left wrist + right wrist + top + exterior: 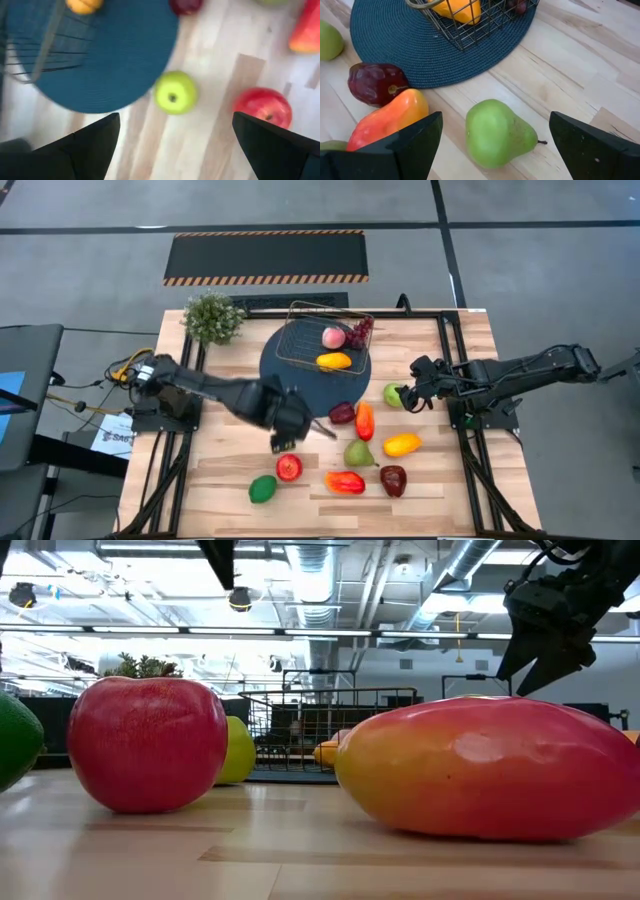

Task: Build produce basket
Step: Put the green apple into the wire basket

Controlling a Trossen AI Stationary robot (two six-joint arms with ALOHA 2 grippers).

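Observation:
The wire basket (300, 345) stands on the dark blue round mat (290, 378) and holds a peach (333, 337), purple grapes (361, 331) and a yellow fruit (334, 361). My left gripper (283, 438) is open above the table, with a green apple (174, 93) below and between its fingers, untouched. A red apple (289, 468) lies beside it. My right gripper (408, 394) is open, its fingers well above a green pear (497, 132) that lies on the table right of the mat. They do not touch it.
Loose on the near half of the table lie a dark red apple (342, 413), an orange-red pepper (365, 421), another green pear (358, 452), a yellow-orange fruit (401, 444), a dark red fruit (393, 480), a red-orange mango (345, 482) and a green lime (262, 488). A potted plant (213, 317) stands far left.

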